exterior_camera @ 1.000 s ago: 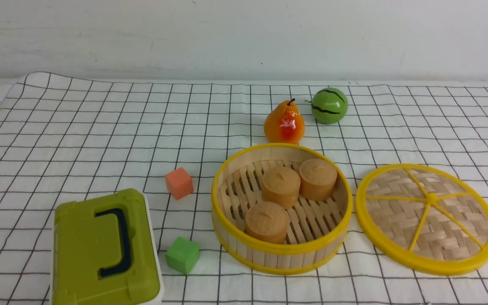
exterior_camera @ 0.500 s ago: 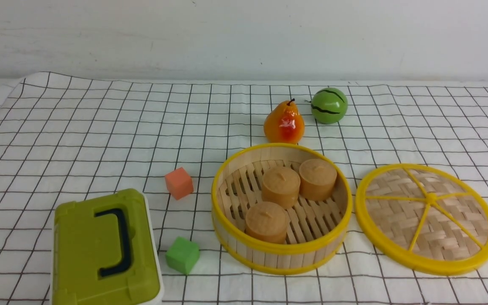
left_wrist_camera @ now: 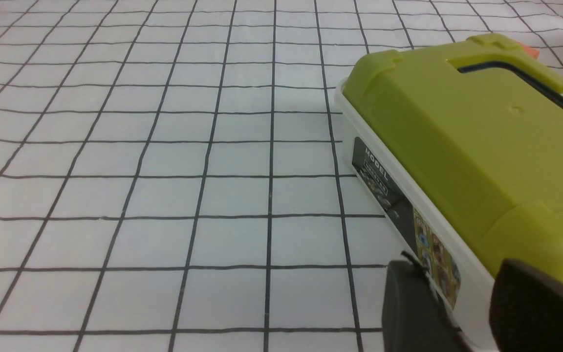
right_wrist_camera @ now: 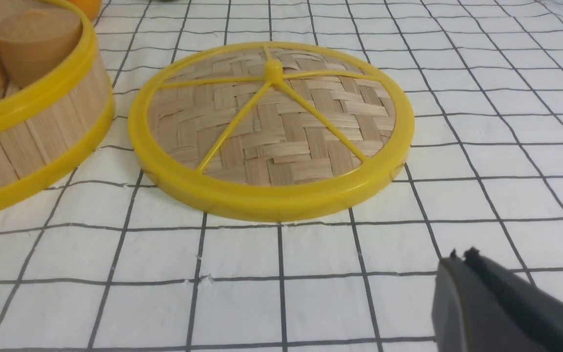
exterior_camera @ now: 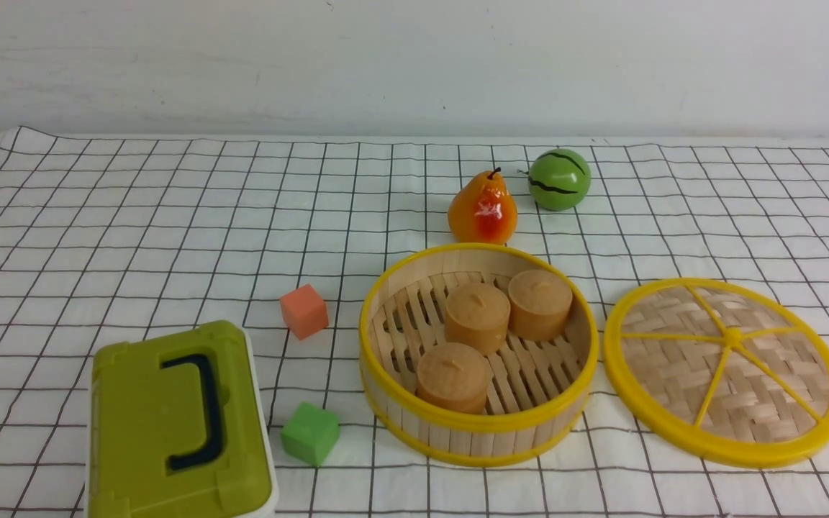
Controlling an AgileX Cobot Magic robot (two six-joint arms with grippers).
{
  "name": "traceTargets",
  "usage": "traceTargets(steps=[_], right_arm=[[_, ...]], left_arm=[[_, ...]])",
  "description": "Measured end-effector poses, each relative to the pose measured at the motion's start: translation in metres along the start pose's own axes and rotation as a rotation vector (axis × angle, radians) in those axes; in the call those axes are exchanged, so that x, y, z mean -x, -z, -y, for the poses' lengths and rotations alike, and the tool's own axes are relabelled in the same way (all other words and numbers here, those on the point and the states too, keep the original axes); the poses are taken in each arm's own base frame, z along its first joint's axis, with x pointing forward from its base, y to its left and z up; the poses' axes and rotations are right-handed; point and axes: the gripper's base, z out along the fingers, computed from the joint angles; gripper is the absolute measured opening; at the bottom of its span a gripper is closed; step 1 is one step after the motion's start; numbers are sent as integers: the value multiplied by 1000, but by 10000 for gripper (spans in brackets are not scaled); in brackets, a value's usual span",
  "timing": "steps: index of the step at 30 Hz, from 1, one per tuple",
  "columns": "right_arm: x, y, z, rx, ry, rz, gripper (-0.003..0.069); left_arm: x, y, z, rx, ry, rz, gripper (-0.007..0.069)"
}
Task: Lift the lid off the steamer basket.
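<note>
The steamer basket [exterior_camera: 478, 426] stands open at centre front with three tan buns [exterior_camera: 477, 316] on its slatted floor. The lid [exterior_camera: 725, 373] lies flat on the checked cloth just right of the basket, apart from it. The right wrist view shows the lid [right_wrist_camera: 271, 127] and the basket wall [right_wrist_camera: 32, 132]. My right gripper [right_wrist_camera: 460, 259] is shut and empty, low over the cloth on the near side of the lid. My left gripper [left_wrist_camera: 457, 276] is open and empty beside the olive-green box [left_wrist_camera: 472, 137]. Neither gripper shows in the front view.
The olive-green box with a dark handle [exterior_camera: 177, 424] sits at front left. An orange cube [exterior_camera: 304, 311] and a green cube [exterior_camera: 309, 433] lie between it and the basket. A pear [exterior_camera: 483, 208] and a small watermelon [exterior_camera: 560, 180] stand behind the basket.
The cloth's far left corner has flattened and shifted. The basket, the lid and the other objects have not moved.
</note>
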Motion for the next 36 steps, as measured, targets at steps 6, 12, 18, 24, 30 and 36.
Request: traceTargets(steps=[6, 12, 18, 24, 30, 36], right_arm=[[0, 0, 0, 0, 0, 0, -13], [0, 0, 0, 0, -1, 0, -8], [0, 0, 0, 0, -1, 0, -4], [0, 0, 0, 0, -1, 0, 0], [0, 0, 0, 0, -1, 0, 6], [0, 0, 0, 0, -1, 0, 12]], left_arm=[[0, 0, 0, 0, 0, 0, 239], [0, 0, 0, 0, 0, 0, 239], [0, 0, 0, 0, 0, 0, 239], [0, 0, 0, 0, 0, 0, 239], [0, 0, 0, 0, 0, 0, 239], [0, 0, 0, 0, 0, 0, 239]])
